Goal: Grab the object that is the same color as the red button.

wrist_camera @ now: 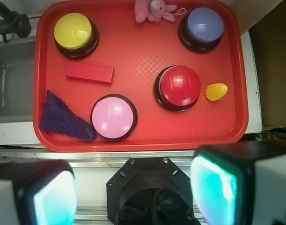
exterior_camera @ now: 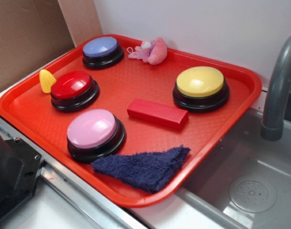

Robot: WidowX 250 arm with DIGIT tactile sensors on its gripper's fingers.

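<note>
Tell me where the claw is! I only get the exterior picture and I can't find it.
Observer: The wrist view shows the gripper hanging off the tray, beyond the edge nearest the pink button.
Operator: Did it grab the red block?
Observer: No. Its jaws stand wide open with nothing between them, and the red block lies on the tray.
Operator: Is it right over the block?
Observer: No. In the wrist view the block sits far ahead and to the left, just below the yellow button.
</note>
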